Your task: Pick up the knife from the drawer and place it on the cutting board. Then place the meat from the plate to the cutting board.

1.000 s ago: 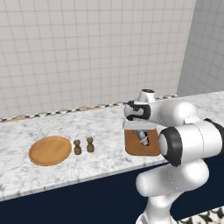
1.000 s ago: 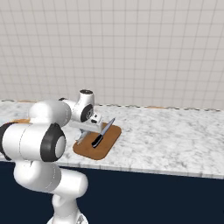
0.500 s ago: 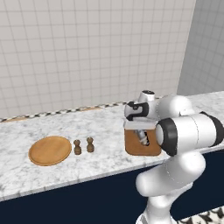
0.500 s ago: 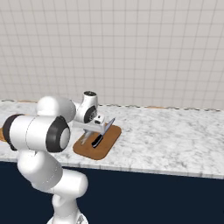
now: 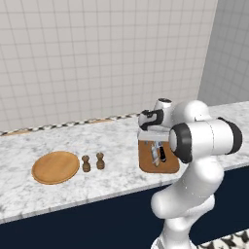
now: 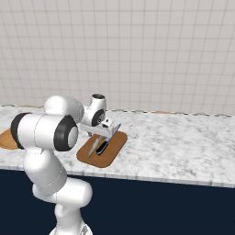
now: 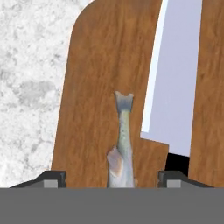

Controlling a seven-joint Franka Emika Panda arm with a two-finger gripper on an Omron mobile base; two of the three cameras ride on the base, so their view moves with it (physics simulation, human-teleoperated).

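Gripper [image 7: 112,179]: jaws spread, fingertips clear of the meat (nothing grasped).
Meat [image 7: 121,144]: lying on cutting board [image 7: 100,87], between the fingertips.
Knife [image 7: 173,78]: flat on board, just beside meat.
Plate [image 5: 55,167]: well apart, on counter [image 5: 112,182].

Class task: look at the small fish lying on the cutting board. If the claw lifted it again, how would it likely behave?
The fish is thin and tapers to its tail, so it probably weighs little and may droop. Its glossy skin suggests slipperiness. Lying flat on the cutting board beside the knife, it seems unlikely to roll.
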